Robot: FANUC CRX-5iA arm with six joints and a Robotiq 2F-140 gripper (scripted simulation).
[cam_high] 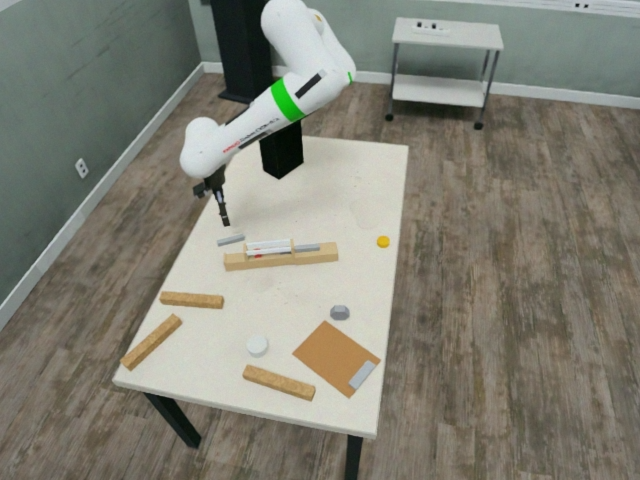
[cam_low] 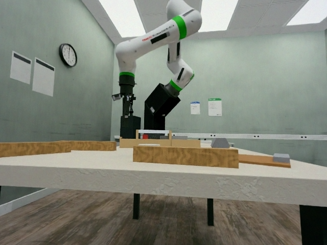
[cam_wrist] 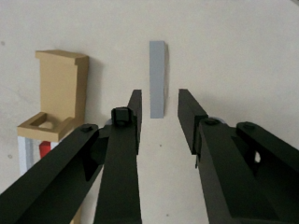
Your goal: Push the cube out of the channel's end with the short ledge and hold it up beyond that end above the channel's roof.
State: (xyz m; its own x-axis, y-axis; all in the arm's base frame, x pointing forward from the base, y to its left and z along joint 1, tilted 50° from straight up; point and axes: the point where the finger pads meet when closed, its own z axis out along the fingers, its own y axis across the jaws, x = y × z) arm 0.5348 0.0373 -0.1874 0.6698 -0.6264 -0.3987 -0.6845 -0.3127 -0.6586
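The loose bar (cam_high: 230, 239) lies on the table (cam_high: 330, 196) just beyond the channel's (cam_high: 267, 246) end — cube (cam_high: 256, 252) inside.

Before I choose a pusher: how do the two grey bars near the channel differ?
The loose grey bar lies on the table off the channel's left end, under the gripper. The other grey bar rests in the channel's right end. Both look alike in colour, but the one in the channel is longer.
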